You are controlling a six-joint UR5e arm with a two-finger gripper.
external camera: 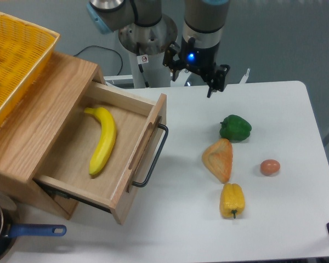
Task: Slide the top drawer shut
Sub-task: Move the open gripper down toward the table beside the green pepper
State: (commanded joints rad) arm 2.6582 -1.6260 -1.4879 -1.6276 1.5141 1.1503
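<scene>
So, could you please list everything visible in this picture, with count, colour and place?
top drawer: one, light oak, pulled open at the left, black bar handle facing the table's middle
banana: one, yellow, lying inside the drawer
cabinet: one, light oak, left edge of the table
mesh basket: one, yellow, on top of the cabinet
green pepper: one, green, right of the drawer
bread piece: one, orange-tan, below the green pepper
egg: one, brown, right of the bread
yellow pepper: one, yellow, nearest the front edge
pan: one, dark with blue handle, bottom left corner
table: one, white
gripper: one, black, hanging above the table's far edge, holding nothing; jaws not clearly readable
</scene>
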